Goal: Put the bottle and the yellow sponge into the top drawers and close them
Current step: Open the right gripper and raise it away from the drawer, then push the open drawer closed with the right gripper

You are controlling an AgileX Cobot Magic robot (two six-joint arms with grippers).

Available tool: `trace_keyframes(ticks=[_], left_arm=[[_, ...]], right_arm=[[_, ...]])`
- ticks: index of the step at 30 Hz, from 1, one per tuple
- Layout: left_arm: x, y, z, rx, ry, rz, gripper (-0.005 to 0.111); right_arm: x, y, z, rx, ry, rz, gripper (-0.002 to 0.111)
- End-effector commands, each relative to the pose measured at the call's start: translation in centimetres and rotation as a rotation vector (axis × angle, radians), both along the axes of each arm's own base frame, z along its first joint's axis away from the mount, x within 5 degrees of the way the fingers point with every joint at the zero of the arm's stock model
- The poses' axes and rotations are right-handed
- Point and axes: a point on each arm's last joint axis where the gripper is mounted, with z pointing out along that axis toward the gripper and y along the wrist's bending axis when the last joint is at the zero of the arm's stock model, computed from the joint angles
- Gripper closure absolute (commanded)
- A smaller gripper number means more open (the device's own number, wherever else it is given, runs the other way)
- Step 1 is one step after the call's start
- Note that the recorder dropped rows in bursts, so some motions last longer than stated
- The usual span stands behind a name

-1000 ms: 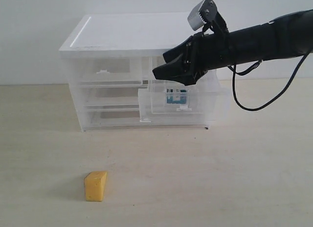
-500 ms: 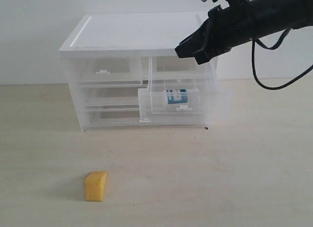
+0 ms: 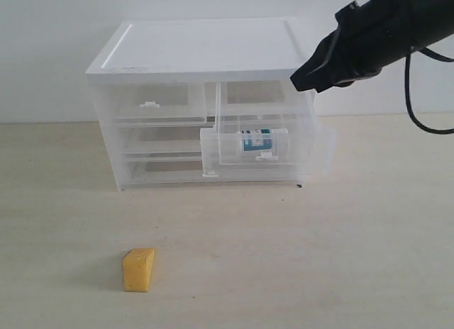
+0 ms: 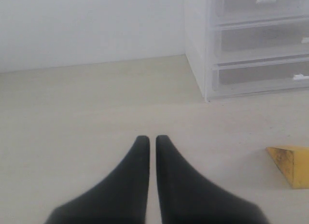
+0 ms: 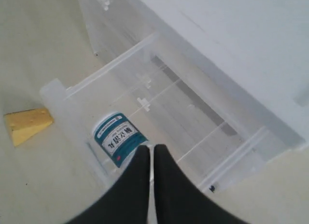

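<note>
- Exterior view: the right top drawer [image 3: 316, 148] stands pulled out of the cabinet [image 3: 198, 49], with the bottle [image 3: 257, 142] inside. The left top drawer [image 3: 163, 106] is shut.
- The yellow sponge [image 3: 139, 269] sits on the counter [image 3: 319, 258], well in front of the cabinet.
- The right wrist view shows the right end effector [image 5: 150, 149] tips: pressed together, empty, above the bottle.
- Only the left wrist view shows the left end effector [image 4: 150, 138]: tips together, holding nothing, low over the counter.
- The right arm enters from the upper right, slanting down beside the cabinet's front right top corner.
</note>
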Motion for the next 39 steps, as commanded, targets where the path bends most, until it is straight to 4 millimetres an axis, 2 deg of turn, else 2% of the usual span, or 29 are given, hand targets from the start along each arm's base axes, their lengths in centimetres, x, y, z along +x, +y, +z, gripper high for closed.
trace_keyframes(ticks=[1, 6, 14, 24, 27, 32, 39], left_arm=[[0.0, 0.0, 0.0, 0.001, -0.009, 0.003, 0.103], [0.0, 0.0, 0.0, 0.001, -0.009, 0.003, 0.103], [0.0, 0.0, 0.0, 0.001, -0.009, 0.003, 0.103], [0.0, 0.0, 0.0, 0.001, -0.009, 0.003, 0.103], [0.0, 0.0, 0.0, 0.001, -0.009, 0.003, 0.103], [0.0, 0.0, 0.0, 0.001, -0.009, 0.003, 0.103], [0.0, 0.0, 0.0, 0.001, -0.009, 0.003, 0.103]], right_arm=[[-2.2, -0.9, 0.4, 0.032, -0.025, -0.108, 0.108], [-4.9, 0.1, 0.3, 0.031, -0.021, -0.168, 0.108], [-8.6, 1.8, -1.4, 0.031, -0.023, -0.277, 0.108], [-12.7, 2.0, -3.4, 0.109, -0.047, -0.268, 0.108], [-13.4, 2.4, -4.6, 0.09, -0.038, -0.244, 0.108], [-13.6, 2.4, -6.1, 0.152, -0.069, -0.286, 0.108], [-12.2, 3.2, -8.4, 0.118, -0.051, -0.306, 0.108]])
